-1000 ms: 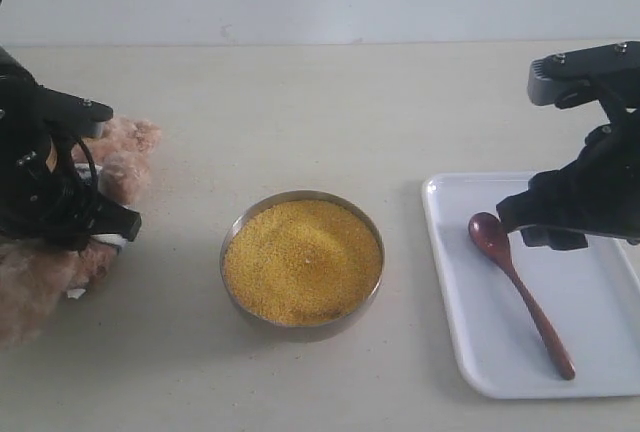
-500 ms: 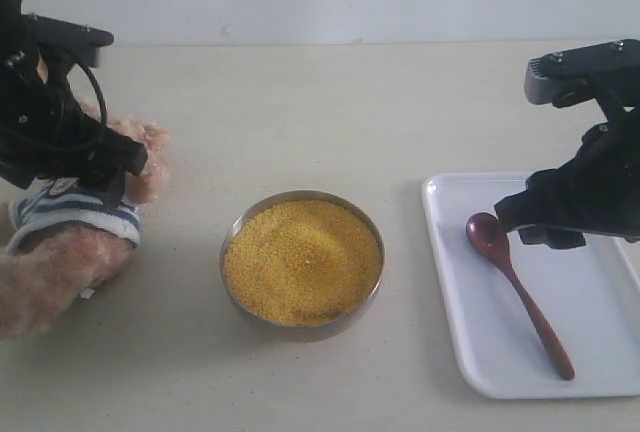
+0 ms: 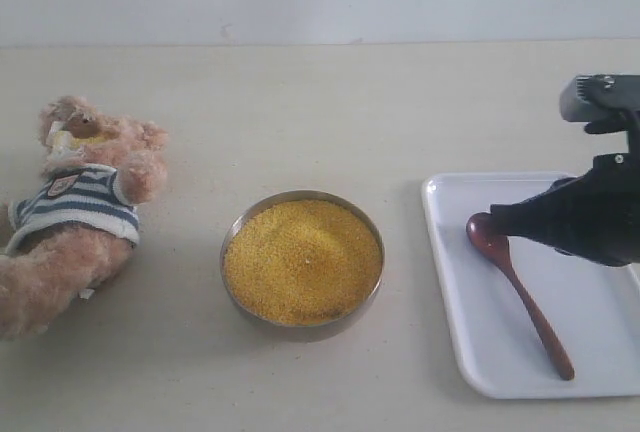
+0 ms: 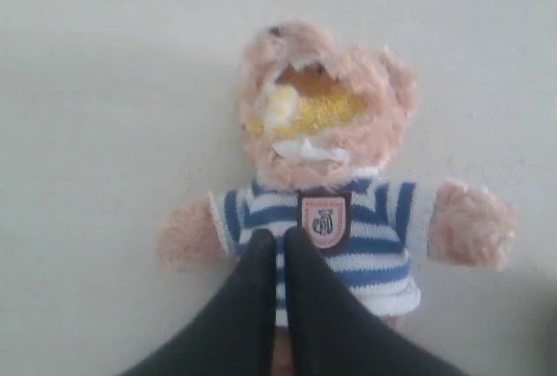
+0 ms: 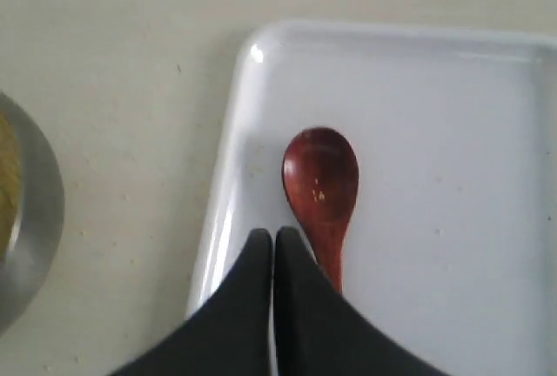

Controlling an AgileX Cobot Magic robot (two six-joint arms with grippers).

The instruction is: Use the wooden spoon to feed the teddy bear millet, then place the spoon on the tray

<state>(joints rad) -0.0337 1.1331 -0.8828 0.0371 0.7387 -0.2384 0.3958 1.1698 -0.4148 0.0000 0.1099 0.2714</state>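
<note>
Right now my right gripper (image 5: 274, 235) is pinched shut, its fingers pressed together with nothing between them, and it hangs over the tray (image 5: 452, 132). The wooden spoon (image 5: 320, 176) lies flat on that tray, bowl facing up, just ahead of and beside my right fingertips. Its handle runs back along the closed fingers and is partly hidden by them. Off to that gripper's left-arm side, apart from the tray, the millet (image 3: 302, 260) sits heaped in the metal bowl (image 3: 232, 237) on the desk (image 3: 300, 112).

My left gripper (image 4: 283, 237) is likewise closed tight and empty. Its tips are raised well clear of the teddy bear (image 4: 322, 184), lined up in my wrist view with the striped shirt right beside the chest badge (image 4: 323, 220). The bear lies on its back, yellow grains across its muzzle, its head beyond my fingertips.
</note>
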